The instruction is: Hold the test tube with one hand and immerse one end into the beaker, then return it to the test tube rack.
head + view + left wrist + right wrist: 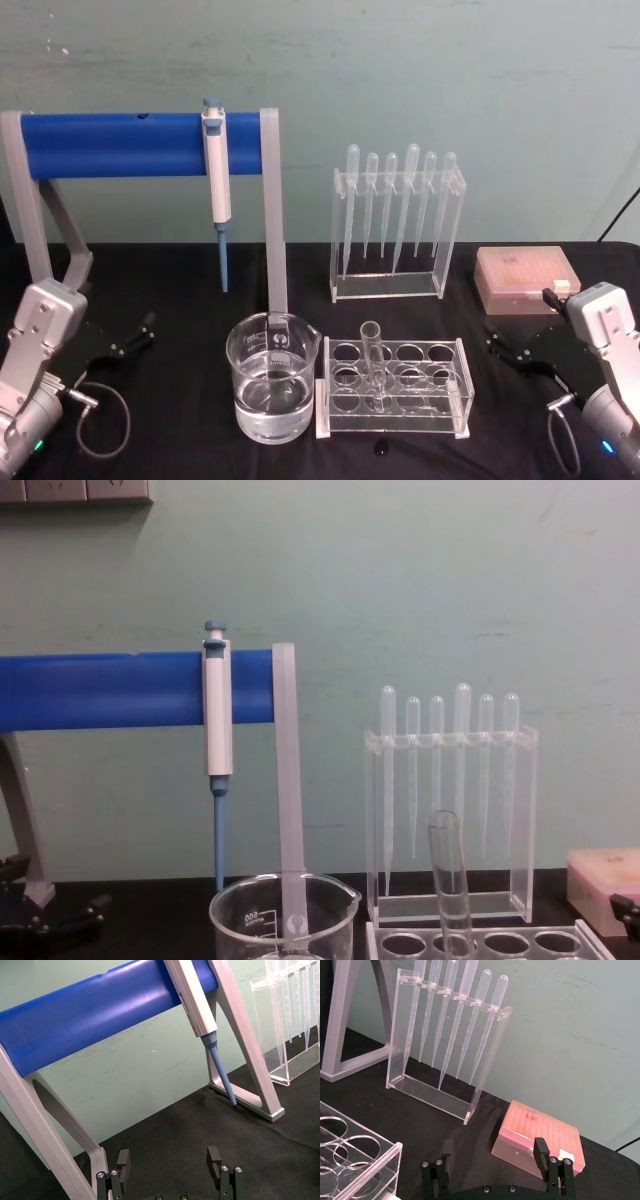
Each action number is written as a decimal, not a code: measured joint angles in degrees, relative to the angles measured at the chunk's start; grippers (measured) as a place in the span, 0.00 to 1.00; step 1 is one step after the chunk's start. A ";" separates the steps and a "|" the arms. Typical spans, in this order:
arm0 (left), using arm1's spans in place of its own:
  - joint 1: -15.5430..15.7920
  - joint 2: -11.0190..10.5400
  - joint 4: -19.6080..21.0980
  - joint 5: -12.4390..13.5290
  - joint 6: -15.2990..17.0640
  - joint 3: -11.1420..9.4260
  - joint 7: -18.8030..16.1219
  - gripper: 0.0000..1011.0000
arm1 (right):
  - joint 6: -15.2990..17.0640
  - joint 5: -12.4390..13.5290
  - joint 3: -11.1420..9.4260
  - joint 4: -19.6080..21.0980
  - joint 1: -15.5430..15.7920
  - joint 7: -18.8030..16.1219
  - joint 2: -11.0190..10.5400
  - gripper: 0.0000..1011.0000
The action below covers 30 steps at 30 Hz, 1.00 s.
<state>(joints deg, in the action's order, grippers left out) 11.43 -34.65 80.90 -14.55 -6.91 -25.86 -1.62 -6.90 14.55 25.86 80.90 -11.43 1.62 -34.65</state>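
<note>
The clear test tube (373,362) stands slightly tilted in a hole of the clear rack (445,418), at the table's front middle; it also rises from the rack in the chest view (447,878). Just left of the rack sits the beaker (272,388) with water in it, its rim visible low down in the chest view (283,916). My left gripper (138,335) rests open at the far left, well away from the beaker; the left wrist view shows nothing inside it (168,1160). My right gripper (497,340) sits open right of the rack, also empty (492,1160).
A blue-and-white pipettor (217,175) hangs on a blue-barred stand (130,145) behind the beaker. Behind the tube rack stands a clear holder with several pipettes (398,215). A pink tip box (527,280) lies at the back right. A small black object (381,448) lies before the rack.
</note>
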 joint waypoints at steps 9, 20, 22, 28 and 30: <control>0.00 0.00 0.00 0.00 0.00 0.00 0.00 0.99 | 0.00 0.00 0.00 0.00 0.00 0.00 0.00 0.99; 0.00 0.00 0.00 0.00 0.00 0.00 0.00 0.99 | 0.00 0.00 0.00 0.00 0.00 0.00 0.00 0.99; 0.00 0.00 0.00 0.00 0.00 0.00 0.00 0.99 | 0.00 0.00 0.00 0.00 0.00 0.00 0.00 0.99; 0.00 0.00 0.00 0.00 0.00 0.00 0.00 0.99 | 0.00 0.00 0.00 0.00 0.00 0.00 0.00 0.99; 0.00 0.00 0.00 0.00 0.00 0.00 0.00 0.99 | 0.00 0.00 0.00 0.00 0.00 0.00 0.00 0.99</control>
<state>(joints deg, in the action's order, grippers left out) 11.43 -34.64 80.90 -14.55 -6.91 -25.86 -1.62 -6.91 14.55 25.86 80.90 -11.43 1.62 -34.65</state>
